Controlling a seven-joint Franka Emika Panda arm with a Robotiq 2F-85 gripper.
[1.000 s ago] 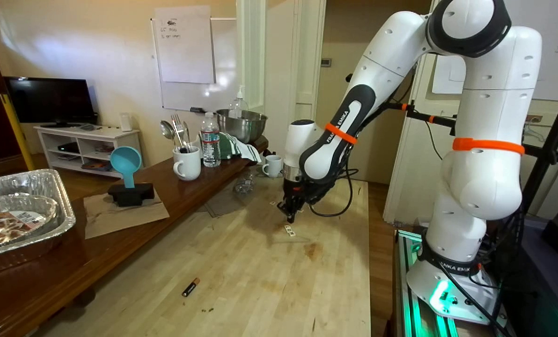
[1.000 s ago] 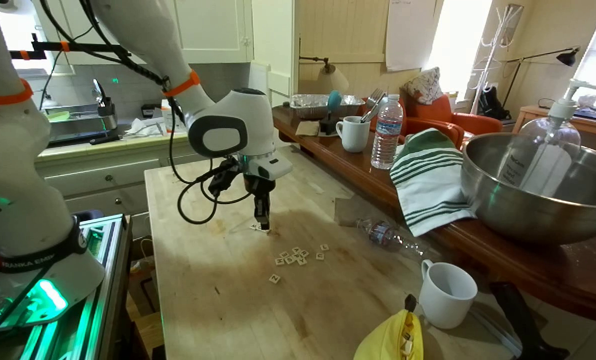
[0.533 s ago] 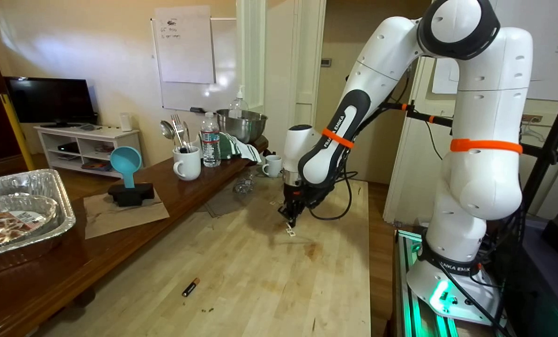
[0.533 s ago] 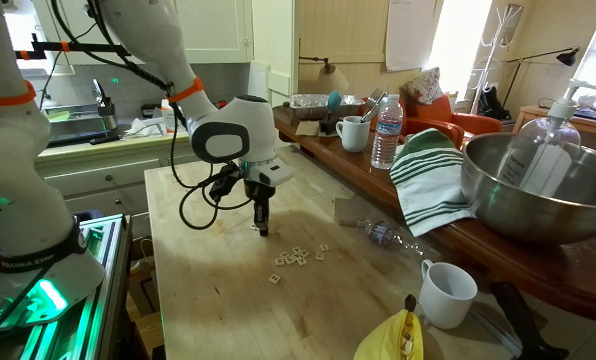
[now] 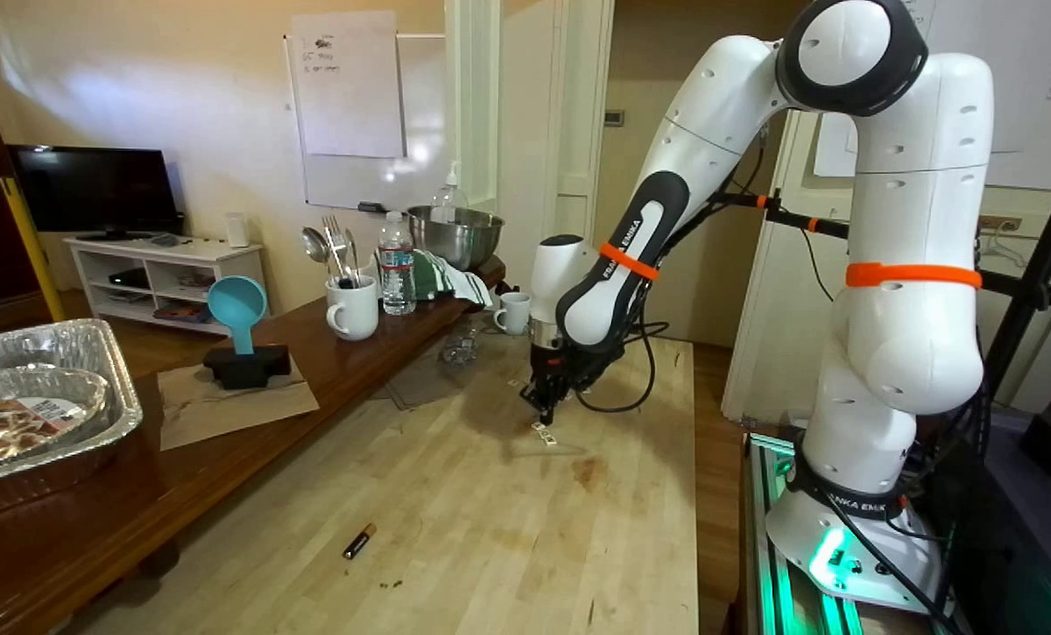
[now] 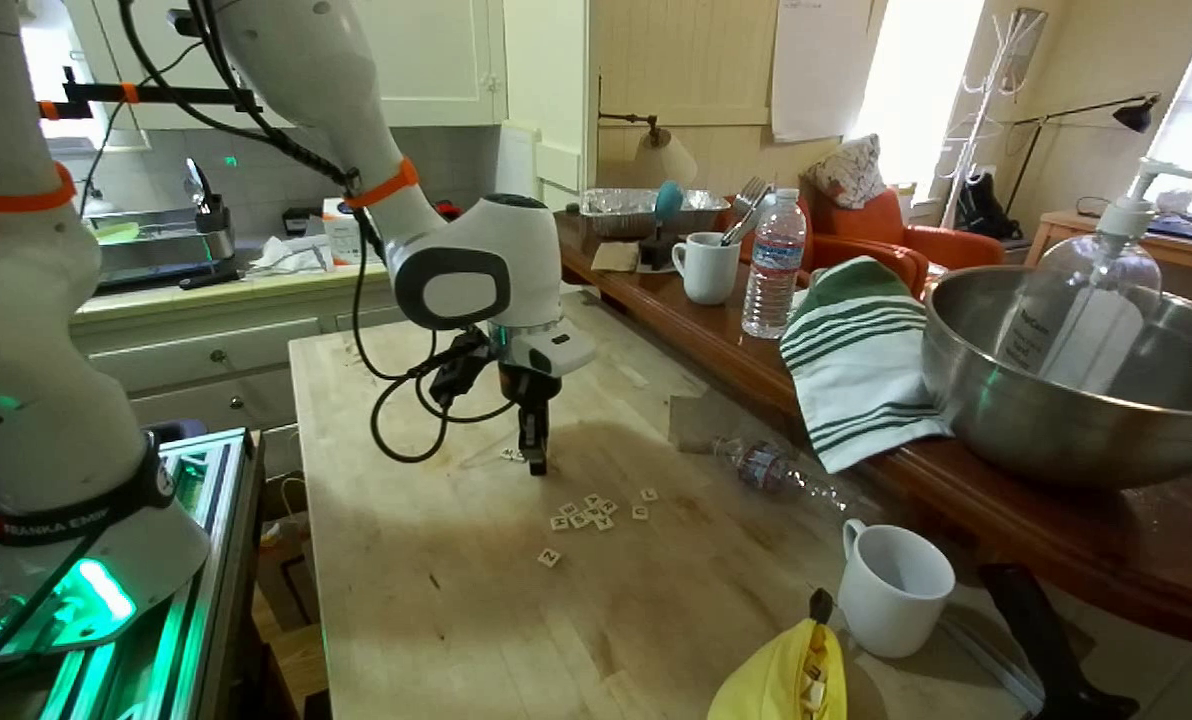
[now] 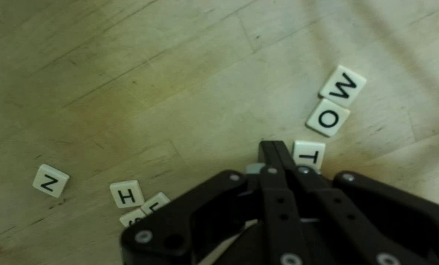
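Two fingers, pressed together, sit lower than a second ago, seemingly bringing the T tile within easy nudging reach.

On a dark wooden ledge, a foil tray is placed near a blue scoop held upright in a black block. Cutlery is stood in a white mug beside a water bottle. A pump bottle is set inside a steel bowl, beside which a striped towel is draped.
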